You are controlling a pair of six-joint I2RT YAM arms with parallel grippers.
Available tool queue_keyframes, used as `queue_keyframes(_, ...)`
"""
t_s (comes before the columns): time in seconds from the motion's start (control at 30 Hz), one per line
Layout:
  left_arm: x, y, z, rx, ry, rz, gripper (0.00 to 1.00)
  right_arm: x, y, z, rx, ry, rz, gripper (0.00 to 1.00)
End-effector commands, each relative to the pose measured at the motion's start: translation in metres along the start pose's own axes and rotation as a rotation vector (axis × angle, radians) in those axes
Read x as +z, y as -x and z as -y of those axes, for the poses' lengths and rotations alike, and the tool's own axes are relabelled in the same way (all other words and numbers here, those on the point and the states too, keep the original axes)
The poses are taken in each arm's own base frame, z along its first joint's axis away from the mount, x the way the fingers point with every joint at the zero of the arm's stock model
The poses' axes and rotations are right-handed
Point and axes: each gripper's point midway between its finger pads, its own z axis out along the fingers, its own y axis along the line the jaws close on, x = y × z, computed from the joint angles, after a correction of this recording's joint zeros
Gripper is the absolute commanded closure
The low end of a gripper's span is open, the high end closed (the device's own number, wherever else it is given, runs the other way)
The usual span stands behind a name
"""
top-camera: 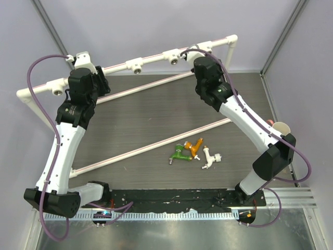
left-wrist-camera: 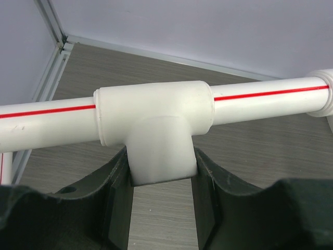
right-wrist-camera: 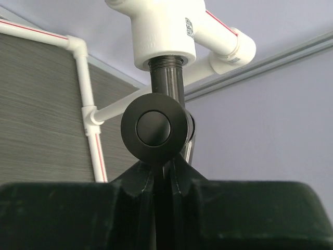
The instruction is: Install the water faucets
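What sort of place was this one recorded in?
Probably a lab robot test cell, not a real bathroom. Plain walls with metal framing enclose a wood-grain table. A free-standing white pipe frame sits on it, with loose plastic faucets nearby.

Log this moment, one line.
left jaws: shut on tee | right jaws: shut on black faucet, threads partly in socket | green faucet, orange faucet, white faucet: on table

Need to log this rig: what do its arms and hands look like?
Both arms, left and right, have white links between bulky black joints. A purple cable loops alongside each one. The left hand and right hand are black, with broad fingers that taper to narrow tips.
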Motion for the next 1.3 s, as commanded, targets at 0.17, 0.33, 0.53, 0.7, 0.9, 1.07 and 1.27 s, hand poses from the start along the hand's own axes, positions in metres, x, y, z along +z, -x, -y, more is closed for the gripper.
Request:
queue_keyframes(0.17,-0.013,0.030,-0.031,-0.033,0.122,0.100,1.00,-0.021,0.061,0.007,0.915,0.547,0.305,0.99)
queue_keyframes(0.33,-0.013,0.030,-0.031,-0.034,0.121,0.102,1.00,-0.030,0.071,0.017,1.114,0.700,0.381,0.99)
queue_keyframes(0.53,-0.014,0.031,-0.032,-0.033,0.124,0.105,1.00,-0.042,0.076,0.031,1.198,0.741,0.405,0.99)
queue_keyframes(0.7,-0.015,0.032,-0.032,-0.034,0.122,0.108,1.00,-0.045,0.075,0.048,1.479,0.824,0.419,0.99)
queue_keyframes(0.9,-0.016,0.033,-0.032,-0.035,0.122,0.111,1.00,-0.048,0.064,0.067,1.514,0.772,0.429,0.78)
queue_keyframes(1.07,-0.016,0.033,-0.032,-0.037,0.121,0.111,1.00,-0.053,0.039,0.070,1.377,0.660,0.351,0.47)
queue_keyframes(1.27,-0.015,0.032,-0.032,-0.037,0.123,0.109,1.00,-0.059,0.019,0.068,1.247,0.602,0.288,0.29)
